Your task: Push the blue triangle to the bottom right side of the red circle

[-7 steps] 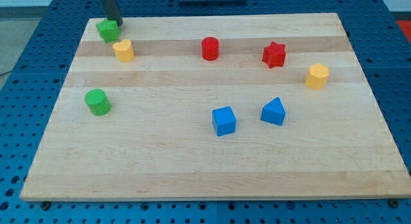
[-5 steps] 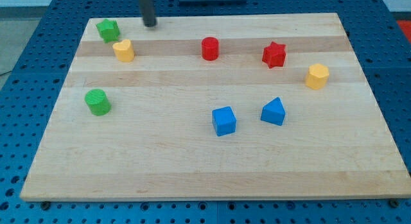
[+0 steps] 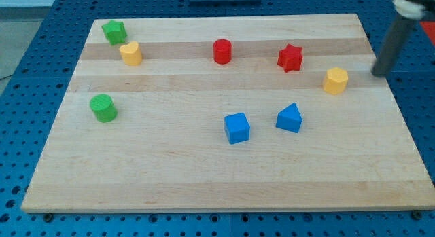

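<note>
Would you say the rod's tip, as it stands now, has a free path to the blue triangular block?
Probably yes. My tip sits at the view's right; the yellow block lies above the direct line to the blue triangular block, so bare wooden board lies between.

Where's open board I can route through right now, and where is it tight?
Open: the whole strip along the view's bottom, below the blue cube and blue triangle, and the middle band between the green cylinder and the cube. Tight: the view's right, where my tip stands beside the yellow block and red star.
</note>
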{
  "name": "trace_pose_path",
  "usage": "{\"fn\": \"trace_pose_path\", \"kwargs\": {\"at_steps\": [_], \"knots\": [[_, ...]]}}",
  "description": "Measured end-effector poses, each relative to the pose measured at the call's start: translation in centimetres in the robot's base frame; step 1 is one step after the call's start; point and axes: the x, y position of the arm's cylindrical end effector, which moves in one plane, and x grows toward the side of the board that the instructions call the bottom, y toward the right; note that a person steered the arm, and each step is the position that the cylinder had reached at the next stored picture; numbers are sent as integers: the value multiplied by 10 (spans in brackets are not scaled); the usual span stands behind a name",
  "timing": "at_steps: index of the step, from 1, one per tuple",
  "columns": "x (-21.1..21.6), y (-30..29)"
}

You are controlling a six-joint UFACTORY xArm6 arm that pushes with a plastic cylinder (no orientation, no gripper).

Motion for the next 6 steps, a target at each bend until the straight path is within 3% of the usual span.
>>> {"fn": "trace_pose_path", "kwargs": {"at_steps": [1, 2, 4, 6], "knots": [[63, 5], [78, -23], [79, -100], [51, -226]]}}
